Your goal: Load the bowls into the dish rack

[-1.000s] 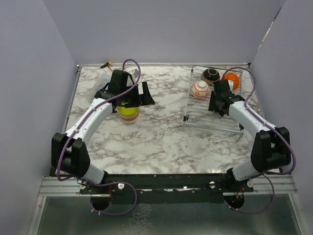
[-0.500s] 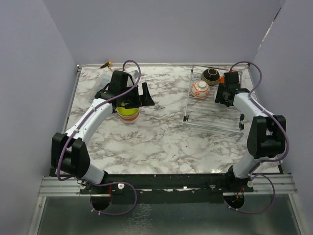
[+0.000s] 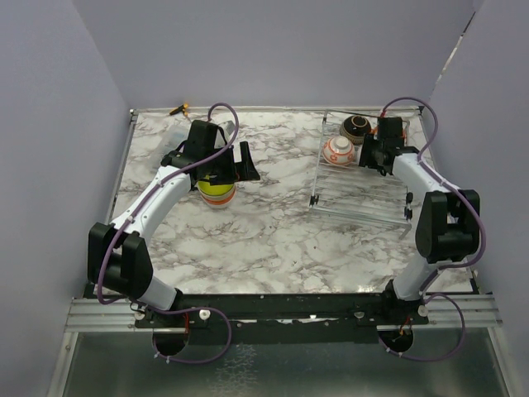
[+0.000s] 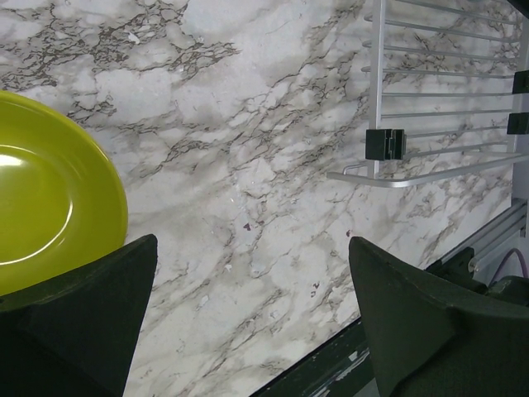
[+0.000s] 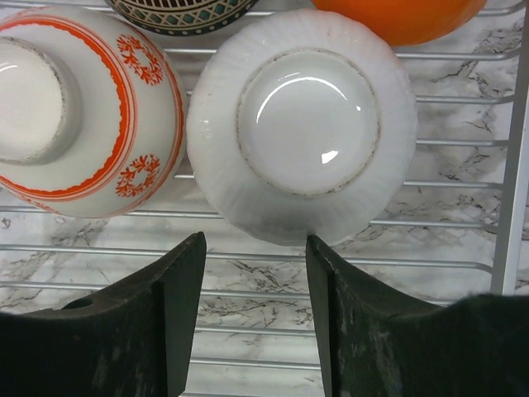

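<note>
The dish rack (image 3: 364, 194) stands at the back right of the marble table. In it lie a white bowl with an orange pattern (image 3: 339, 150), a dark brown bowl (image 3: 356, 126) and an orange bowl (image 3: 392, 126), mostly hidden by my right gripper (image 3: 374, 157). In the right wrist view a white bowl (image 5: 302, 124) lies upside down on the bars just beyond my right gripper (image 5: 256, 240), whose jaws stand apart and empty. My left gripper (image 4: 252, 244) is wide open beside the lime green bowl (image 4: 50, 190), which sits on a stack (image 3: 216, 192).
A small yellow and black object (image 3: 179, 108) lies at the table's back left corner. Grey walls close in the table on three sides. The rack's raised front rail (image 4: 430, 175) shows in the left wrist view.
My right gripper has moved toward the rack's far end, covering the orange bowl, and its jaws have narrowed. The left arm has stayed still.
</note>
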{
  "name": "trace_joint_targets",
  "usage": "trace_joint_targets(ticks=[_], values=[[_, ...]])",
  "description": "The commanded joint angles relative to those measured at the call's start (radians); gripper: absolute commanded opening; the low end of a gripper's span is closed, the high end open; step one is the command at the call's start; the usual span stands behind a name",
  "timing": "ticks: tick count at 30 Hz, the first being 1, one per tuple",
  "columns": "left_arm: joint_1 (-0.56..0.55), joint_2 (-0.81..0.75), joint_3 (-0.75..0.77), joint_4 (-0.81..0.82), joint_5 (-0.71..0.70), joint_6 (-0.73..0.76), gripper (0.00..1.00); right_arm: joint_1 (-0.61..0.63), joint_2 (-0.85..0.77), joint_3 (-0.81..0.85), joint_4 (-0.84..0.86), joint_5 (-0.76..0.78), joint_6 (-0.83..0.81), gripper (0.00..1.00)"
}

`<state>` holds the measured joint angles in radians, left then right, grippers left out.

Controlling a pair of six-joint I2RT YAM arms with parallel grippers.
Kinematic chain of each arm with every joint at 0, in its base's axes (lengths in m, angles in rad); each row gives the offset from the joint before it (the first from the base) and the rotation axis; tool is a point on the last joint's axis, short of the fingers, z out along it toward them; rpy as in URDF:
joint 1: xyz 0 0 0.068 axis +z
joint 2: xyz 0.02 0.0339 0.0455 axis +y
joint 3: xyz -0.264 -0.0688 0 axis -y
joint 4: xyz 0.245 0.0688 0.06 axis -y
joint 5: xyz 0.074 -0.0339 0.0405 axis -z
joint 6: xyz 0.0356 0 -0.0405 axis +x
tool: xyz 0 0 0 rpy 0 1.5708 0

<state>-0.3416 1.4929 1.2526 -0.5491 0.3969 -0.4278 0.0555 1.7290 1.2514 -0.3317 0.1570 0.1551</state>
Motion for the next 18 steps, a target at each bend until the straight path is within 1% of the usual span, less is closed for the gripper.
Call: trace_joint_targets(ticks=[1, 6, 10, 18], values=[[0.001, 0.008, 0.019, -0.012, -0.02, 0.015, 0.98, -0.019, -0.027, -0.046, 0.092, -0.056, -0.006, 0.54], [0.002, 0.007, 0.036, -0.031, -0.054, 0.022, 0.98, -0.035, -0.041, -0.087, 0.155, -0.081, -0.002, 0.52], [0.009, 0.003, 0.048, -0.046, -0.096, 0.023, 0.97, -0.04, -0.012, -0.066, 0.166, -0.185, 0.002, 0.51], [0.035, -0.038, 0.055, -0.094, -0.242, 0.008, 0.95, -0.04, -0.007, -0.044, 0.184, -0.162, 0.049, 0.51]])
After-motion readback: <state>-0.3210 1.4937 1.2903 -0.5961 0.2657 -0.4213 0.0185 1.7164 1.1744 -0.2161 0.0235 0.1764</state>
